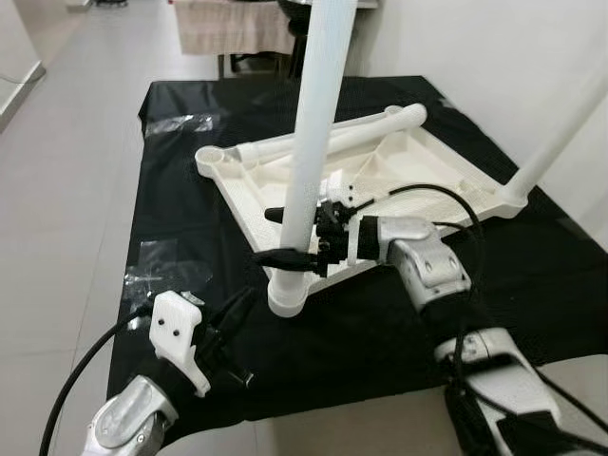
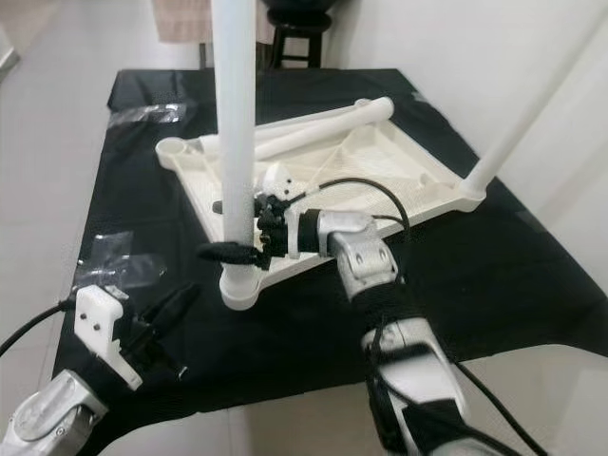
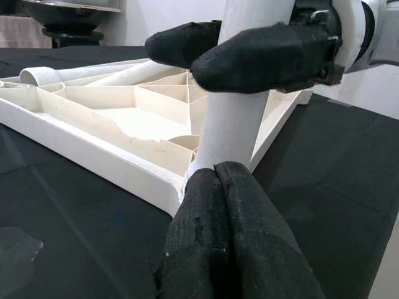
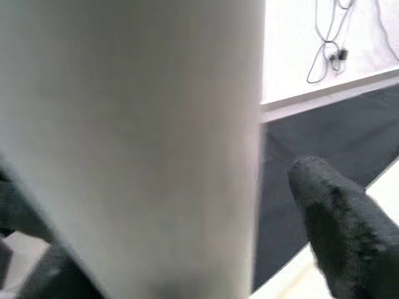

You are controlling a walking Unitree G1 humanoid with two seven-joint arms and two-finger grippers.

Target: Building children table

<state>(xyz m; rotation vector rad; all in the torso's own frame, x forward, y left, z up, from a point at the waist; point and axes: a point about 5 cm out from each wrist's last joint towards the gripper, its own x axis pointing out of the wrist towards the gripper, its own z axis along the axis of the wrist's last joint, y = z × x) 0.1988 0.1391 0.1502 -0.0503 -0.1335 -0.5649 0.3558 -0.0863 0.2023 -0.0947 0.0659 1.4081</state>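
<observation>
A white children's table top [image 1: 237,204] lies upside down on a black cloth [image 1: 180,218]. One white leg [image 1: 318,104] stands upright in the socket at its near corner. My right gripper [image 1: 285,236] is open around this leg just above the socket, one black finger [image 3: 268,56] on each side. A second leg [image 1: 560,133] rises from the right corner. A third leg [image 1: 351,130] lies across the far side of the top. My left gripper [image 1: 242,302] hovers low at the front left, fingers [image 3: 215,193] shut and empty, pointing at the upright leg's base.
Clear tape patches [image 1: 157,261] stick to the cloth on the left. The cloth's front edge [image 1: 313,404] is near my arms, with pale floor [image 1: 66,190] to the left. A white wall [image 1: 494,57] is on the right and a dark stool [image 2: 294,38] at the back.
</observation>
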